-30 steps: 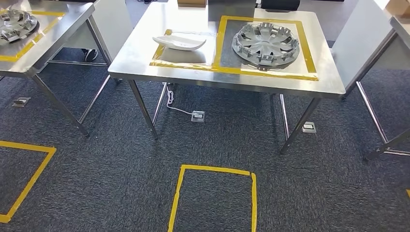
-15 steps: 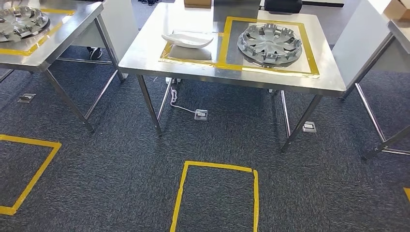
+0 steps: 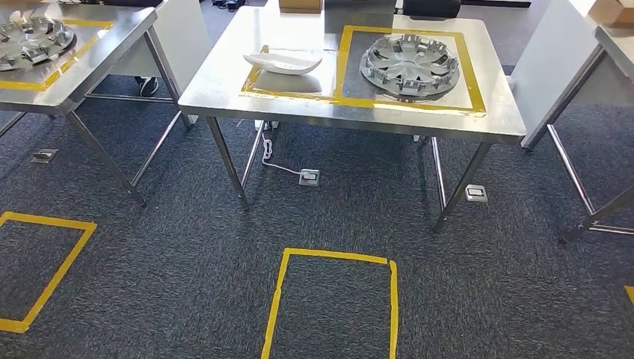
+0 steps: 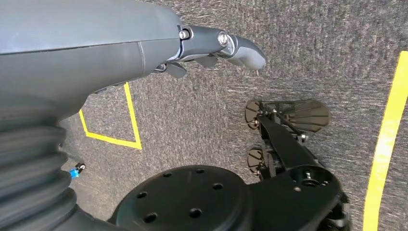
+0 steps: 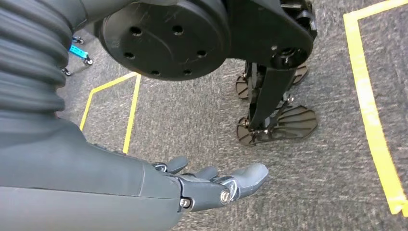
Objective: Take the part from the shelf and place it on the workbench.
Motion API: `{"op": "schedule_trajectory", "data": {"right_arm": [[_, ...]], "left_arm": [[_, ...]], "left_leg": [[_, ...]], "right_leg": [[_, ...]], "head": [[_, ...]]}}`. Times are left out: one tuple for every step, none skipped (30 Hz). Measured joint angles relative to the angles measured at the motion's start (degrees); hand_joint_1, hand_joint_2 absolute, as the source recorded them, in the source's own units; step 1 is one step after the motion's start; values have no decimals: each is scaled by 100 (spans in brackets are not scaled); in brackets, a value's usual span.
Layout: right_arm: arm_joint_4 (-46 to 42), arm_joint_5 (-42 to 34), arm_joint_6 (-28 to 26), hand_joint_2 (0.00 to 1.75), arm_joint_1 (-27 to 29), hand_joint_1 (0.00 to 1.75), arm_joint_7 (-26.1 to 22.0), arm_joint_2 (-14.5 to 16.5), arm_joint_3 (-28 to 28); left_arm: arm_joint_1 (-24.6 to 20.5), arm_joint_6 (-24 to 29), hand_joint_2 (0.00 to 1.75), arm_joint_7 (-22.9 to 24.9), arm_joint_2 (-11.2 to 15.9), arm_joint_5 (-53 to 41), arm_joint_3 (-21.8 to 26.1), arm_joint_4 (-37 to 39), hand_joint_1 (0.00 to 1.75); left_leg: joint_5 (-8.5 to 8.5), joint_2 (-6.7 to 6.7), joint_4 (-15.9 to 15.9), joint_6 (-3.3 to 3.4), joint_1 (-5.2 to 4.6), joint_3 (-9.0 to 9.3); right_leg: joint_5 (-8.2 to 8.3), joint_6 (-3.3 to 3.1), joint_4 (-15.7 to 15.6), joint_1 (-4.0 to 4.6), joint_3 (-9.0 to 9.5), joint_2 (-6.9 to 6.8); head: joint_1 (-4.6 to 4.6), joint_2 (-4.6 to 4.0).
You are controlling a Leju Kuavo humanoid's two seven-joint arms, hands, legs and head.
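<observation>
Head view puts your white curved plastic part (image 3: pixel 282 62) on the steel table (image 3: pixel 224 82) ahead, long axis crosswise, well apart from both hanging hands, left hand (image 4: pixel 211 45) and right hand (image 5: pixel 211 183), open, empty.

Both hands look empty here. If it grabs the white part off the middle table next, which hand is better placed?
Left, probably. The white part lies on the left half of the table, the hubcap on the right. Both the left hand and right hand hang empty over the carpet, but the left is nearer.
</observation>
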Motion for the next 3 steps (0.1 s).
{"op": "schedule_trajectory", "data": {"right_arm": [[-7, -142, 0, 175, 25, 0, 3, -11, 134], [-17, -284, 0, 175, 50, 0, 6, -24, 268], [-21, -356, 0, 175, 62, 0, 8, -31, 336]], "left_arm": [[24, 1, 175, 16, -4, 0, 0, -20, 0], [46, 3, 175, 31, -6, 0, 0, -40, 0], [56, 4, 175, 38, -7, 0, 0, -49, 0]], "left_leg": [[1, 0, 0, -2, 0, -1], [2, 0, 0, -3, 1, -3], [2, 0, 0, -3, 1, -3]], "right_leg": [[1, -1, 0, 0, -1, 0], [2, -2, 1, 0, -2, 0], [2, -3, 1, 0, -2, 0]], "head": [[1, 0], [1, 0], [1, 0]]}}
